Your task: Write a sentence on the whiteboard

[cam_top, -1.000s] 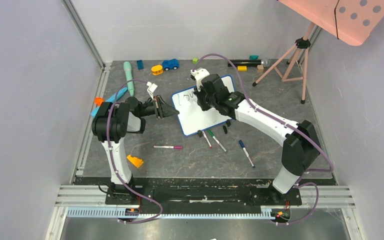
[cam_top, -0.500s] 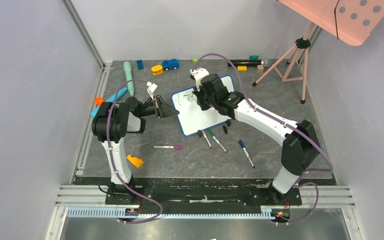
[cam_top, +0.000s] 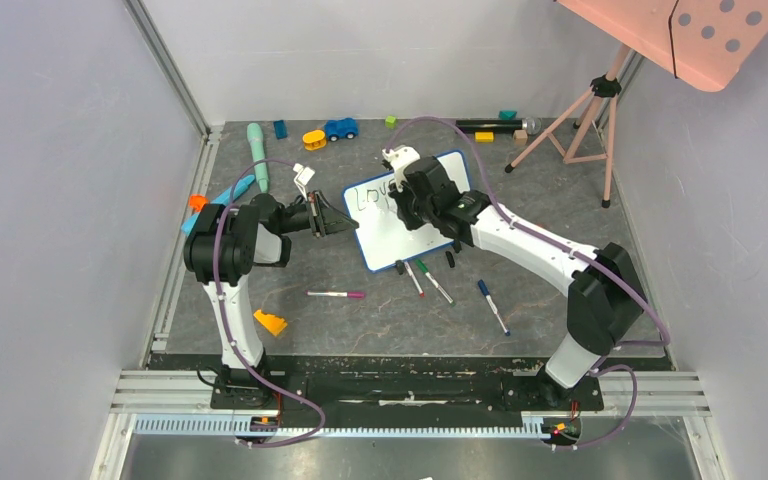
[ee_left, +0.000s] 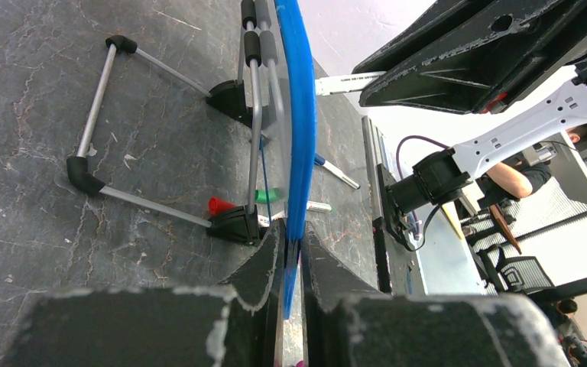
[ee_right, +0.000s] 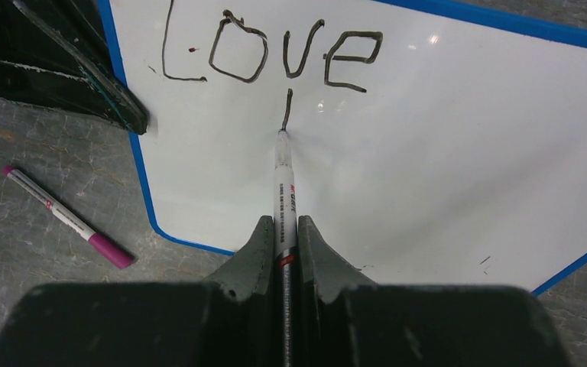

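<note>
The whiteboard [cam_top: 400, 215] with its blue frame stands tilted in mid-table. My left gripper [cam_top: 345, 226] is shut on its left edge, seen edge-on as a blue rim [ee_left: 300, 138] between the jaws. My right gripper [cam_top: 407, 205] is shut on a white marker [ee_right: 283, 180], its tip touching the board [ee_right: 428, 153]. Of the sentence [ee_right: 275, 53], only "Love" is written, plus one short vertical stroke [ee_right: 286, 109] below it, just above the marker tip. The left gripper's fingers [ee_right: 69, 69] show at the board's edge in the right wrist view.
Loose markers lie on the grey table: a pink-capped one [cam_top: 337, 294], green and red ones [cam_top: 425, 277], a blue one [cam_top: 492, 305]. Toys sit at the back: a blue car [cam_top: 340, 128], a yellow piece [cam_top: 313, 139]. A pink tripod [cam_top: 585, 110] stands back right. An orange wedge [cam_top: 270, 322] lies front left.
My right gripper has moved with the marker a little down the board, below the word "Love". The left gripper has held still on the board's edge.
</note>
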You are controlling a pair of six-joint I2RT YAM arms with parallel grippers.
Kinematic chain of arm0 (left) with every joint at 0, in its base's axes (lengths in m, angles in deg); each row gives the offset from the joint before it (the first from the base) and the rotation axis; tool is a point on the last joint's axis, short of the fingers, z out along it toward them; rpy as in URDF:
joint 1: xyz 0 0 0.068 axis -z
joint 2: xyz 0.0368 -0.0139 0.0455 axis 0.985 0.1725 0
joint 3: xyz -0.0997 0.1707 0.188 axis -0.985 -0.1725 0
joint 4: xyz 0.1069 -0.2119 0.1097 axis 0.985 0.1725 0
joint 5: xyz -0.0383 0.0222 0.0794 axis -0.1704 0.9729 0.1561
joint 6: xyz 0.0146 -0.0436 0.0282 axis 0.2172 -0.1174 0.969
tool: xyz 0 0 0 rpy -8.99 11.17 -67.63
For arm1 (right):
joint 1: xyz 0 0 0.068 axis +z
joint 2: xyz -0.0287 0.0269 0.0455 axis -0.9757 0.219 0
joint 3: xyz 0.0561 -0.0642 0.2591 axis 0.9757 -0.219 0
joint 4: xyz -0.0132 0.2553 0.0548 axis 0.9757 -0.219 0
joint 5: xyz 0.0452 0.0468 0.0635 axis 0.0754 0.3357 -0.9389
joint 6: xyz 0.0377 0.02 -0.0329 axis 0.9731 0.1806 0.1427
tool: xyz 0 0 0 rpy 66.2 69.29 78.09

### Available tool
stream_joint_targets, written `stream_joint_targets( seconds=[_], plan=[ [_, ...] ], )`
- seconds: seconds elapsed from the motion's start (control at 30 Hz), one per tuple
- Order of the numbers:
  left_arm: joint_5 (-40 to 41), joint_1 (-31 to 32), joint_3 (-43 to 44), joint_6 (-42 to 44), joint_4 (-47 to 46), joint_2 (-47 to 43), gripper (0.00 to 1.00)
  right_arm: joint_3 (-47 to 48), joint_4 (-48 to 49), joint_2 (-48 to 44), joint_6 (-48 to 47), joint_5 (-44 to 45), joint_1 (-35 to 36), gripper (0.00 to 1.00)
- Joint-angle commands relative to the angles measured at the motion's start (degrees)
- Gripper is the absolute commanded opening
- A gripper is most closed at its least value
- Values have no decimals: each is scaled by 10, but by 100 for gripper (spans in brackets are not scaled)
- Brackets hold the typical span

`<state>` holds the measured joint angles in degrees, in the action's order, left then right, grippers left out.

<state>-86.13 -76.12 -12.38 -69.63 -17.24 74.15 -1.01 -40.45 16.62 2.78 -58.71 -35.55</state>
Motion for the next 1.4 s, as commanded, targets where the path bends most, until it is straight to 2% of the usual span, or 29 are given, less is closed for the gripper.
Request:
stream_joint_targets(
  seconds=[0.0,0.77,1.37],
  plan=[
    [-30,5,3,-17,-30,5,2,-16,8,-9,1,4,-2,0],
    [-30,6,2,-17,-30,4,2,-40,7,-16,3,-7,-1,0],
    [-31,5,6,-18,-30,6,2,21,0,6,-4,14,-1,0]
  ],
)
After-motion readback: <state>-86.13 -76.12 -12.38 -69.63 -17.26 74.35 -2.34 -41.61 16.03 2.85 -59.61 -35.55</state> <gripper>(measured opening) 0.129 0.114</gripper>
